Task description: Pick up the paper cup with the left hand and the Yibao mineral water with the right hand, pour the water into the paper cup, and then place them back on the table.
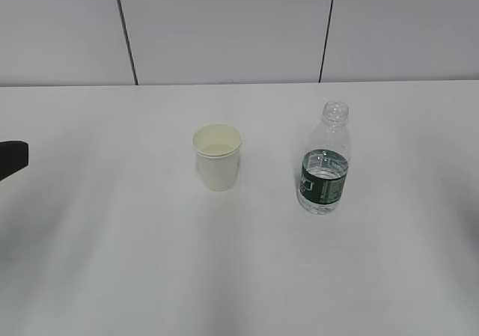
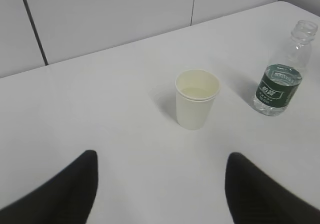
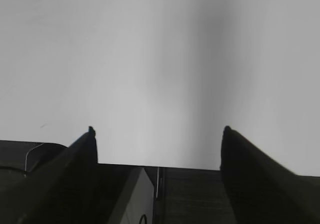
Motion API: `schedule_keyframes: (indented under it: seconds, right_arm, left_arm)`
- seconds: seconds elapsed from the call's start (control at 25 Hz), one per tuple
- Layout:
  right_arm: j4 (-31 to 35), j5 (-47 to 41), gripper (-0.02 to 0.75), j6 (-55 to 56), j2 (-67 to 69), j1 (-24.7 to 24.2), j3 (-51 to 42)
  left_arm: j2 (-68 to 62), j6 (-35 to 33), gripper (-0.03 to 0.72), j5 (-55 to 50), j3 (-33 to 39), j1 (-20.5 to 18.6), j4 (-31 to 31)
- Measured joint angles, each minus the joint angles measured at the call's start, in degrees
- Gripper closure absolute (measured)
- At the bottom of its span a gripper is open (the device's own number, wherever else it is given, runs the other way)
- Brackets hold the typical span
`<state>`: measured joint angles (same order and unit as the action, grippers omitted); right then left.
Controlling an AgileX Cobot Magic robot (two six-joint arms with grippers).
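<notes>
Left end effector (image 2: 160, 194) spread, empty, high over the tabletop (image 1: 112, 261), well short of the cup (image 1: 217, 156); only a black tip of that arm shows at the exterior view's left edge. Cup upright near centre; bottle (image 1: 324, 164) upright to its right, apart from it, uncapped, part-filled with water. Right end effector (image 3: 157, 149) spread, empty, over bare tabletop near its edge, away from the bottle.
</notes>
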<state>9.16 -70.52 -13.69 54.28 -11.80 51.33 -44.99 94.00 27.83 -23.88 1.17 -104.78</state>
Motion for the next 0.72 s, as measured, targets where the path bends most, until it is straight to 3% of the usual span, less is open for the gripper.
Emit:
schedule_keyframes:
  seconds: [0.72]
  right_arm:
    - [-2.23, 3.86, 0.146, -1.37, -29.86, 0.0, -22.29]
  left_arm:
    - [0.0, 0.0, 0.2, 0.0, 0.0, 0.0, 0.0]
